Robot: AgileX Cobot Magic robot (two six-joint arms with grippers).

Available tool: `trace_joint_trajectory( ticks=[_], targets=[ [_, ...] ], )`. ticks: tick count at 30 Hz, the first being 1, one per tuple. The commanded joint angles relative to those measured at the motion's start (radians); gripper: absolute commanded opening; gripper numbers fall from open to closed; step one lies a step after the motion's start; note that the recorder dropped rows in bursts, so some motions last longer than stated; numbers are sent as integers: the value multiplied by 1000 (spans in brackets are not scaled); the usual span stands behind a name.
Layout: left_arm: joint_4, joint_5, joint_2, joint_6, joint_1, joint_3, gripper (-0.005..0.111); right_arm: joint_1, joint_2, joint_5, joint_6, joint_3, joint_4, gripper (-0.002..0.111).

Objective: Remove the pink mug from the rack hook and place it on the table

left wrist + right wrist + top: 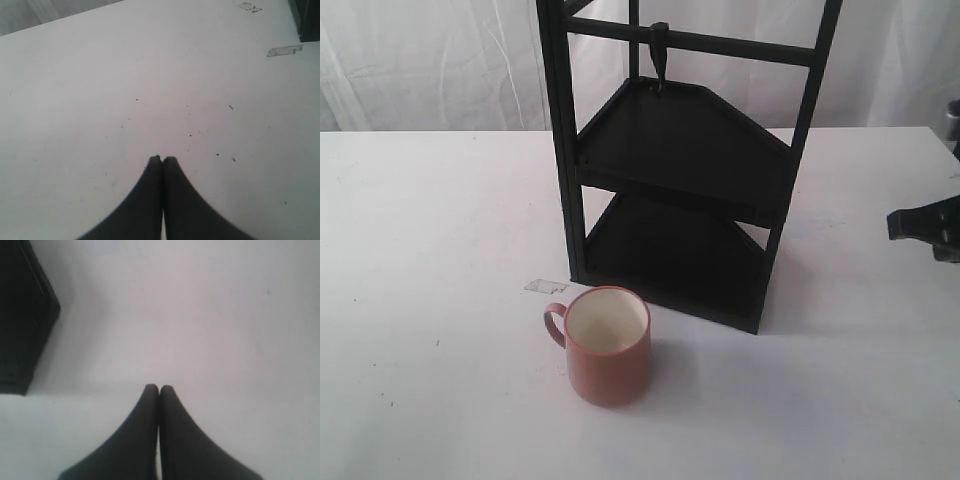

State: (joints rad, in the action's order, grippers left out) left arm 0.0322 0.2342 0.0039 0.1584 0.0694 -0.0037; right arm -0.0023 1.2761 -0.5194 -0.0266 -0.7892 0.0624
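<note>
Here, pink mug (609, 350) on table (420, 250), rack (690, 150) behind, tape scrap (546, 286) beside

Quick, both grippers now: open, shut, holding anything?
Left gripper: shut, holding nothing.
Right gripper: shut, holding nothing; the salmon-pink cylindrical mug stands free on the white tabletop.

Wide bare tabletop (420, 230) left of the black rack (670, 170); more open surface to its right, up to the right arm (923, 228) at the view's edge; rack upright across the middle, shelves and corner posts barring any way through; rack hook (659, 60) jutting down from the top crossbar; pink mug (608, 350) upright just in front of the rack, apart from it; tape scrap (545, 286) flat beside the mug.
</note>
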Motion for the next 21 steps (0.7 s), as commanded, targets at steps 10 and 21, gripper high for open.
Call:
trace_joint_trajectory(
  ticks=[10,21],
  targets=[
    [7,-1,-4,-2,-6,4,0,-9,-652,404,3,272,-16,0],
    [7,-1,-4,-2,-6,4,0,-9,-1022,544,-31,443,-24,0]
  ],
)
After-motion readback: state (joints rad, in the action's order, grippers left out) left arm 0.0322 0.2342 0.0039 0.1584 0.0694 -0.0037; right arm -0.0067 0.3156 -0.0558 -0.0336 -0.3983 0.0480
